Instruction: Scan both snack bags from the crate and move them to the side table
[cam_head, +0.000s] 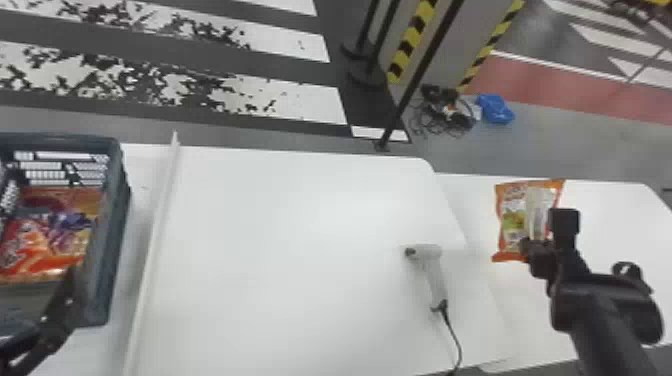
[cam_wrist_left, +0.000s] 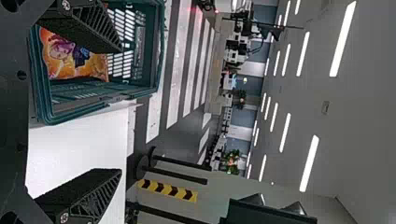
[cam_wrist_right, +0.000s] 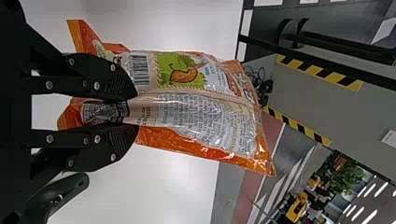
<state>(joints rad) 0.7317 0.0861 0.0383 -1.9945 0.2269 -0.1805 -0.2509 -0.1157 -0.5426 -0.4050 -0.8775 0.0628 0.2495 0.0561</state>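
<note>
One snack bag (cam_head: 55, 235), red, orange and purple, lies in the dark crate (cam_head: 113, 225) at the far left of the head view. The left tool (cam_wrist_left: 120, 110) is beside the crate, its fingers spread wide with nothing between them.

Next to the crate, a white strip (cam_head: 159, 220) runs along the middle worktop (cam_head: 300, 225). Toward that worktop's right side lies a pale scanner (cam_head: 433, 275), its black cable (cam_head: 456, 345) trailing to the near edge.

At the right, the right tool (cam_wrist_right: 136, 112) pinches an orange bag (cam_wrist_right: 201, 119) by its back, over the side worktop (cam_head: 620, 215). The barcode (cam_wrist_right: 139, 70) sits just beside one finger, on the side toward the wrist camera. Whether the bag touches the surface is unclear.

The step in hand looks like setting this bag down. It would be best lowered gently until it rests flat, well in from the far edge, without pressing the filling. The fingers should then part evenly and back off straight, since the loose film could cling and drag the bag along. A steady wrist would help keep it from tipping or sliding. The crate's bag would likely come next.
</note>
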